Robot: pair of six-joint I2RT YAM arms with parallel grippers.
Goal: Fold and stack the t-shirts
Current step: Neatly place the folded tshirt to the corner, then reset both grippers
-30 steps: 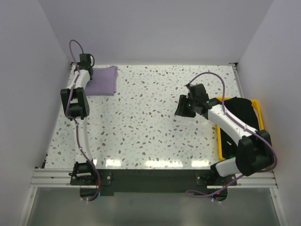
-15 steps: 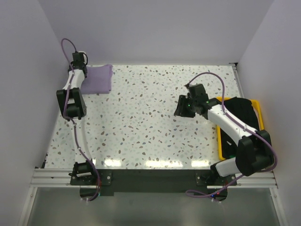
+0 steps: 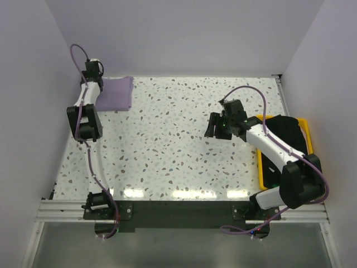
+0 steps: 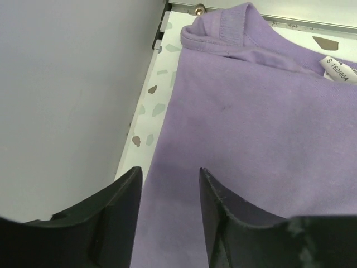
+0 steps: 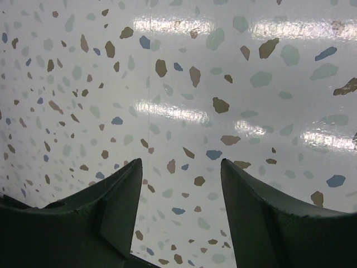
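Note:
A folded lavender t-shirt lies at the table's far left corner; in the left wrist view its collar and white neck label show. My left gripper hovers at the shirt's left edge, open, with only the flat cloth under the gap between its fingers. A black t-shirt sits in the yellow bin at the right. My right gripper stands open over bare table, left of the bin, with nothing between its fingers.
The left wall runs close beside the left gripper, and a metal rail edges the table's far side. The speckled tabletop stretches between the two arms.
The left gripper pulled the lavender shirt back into the far left corner, then opened and let go. The right gripper opened wider, staying in place.

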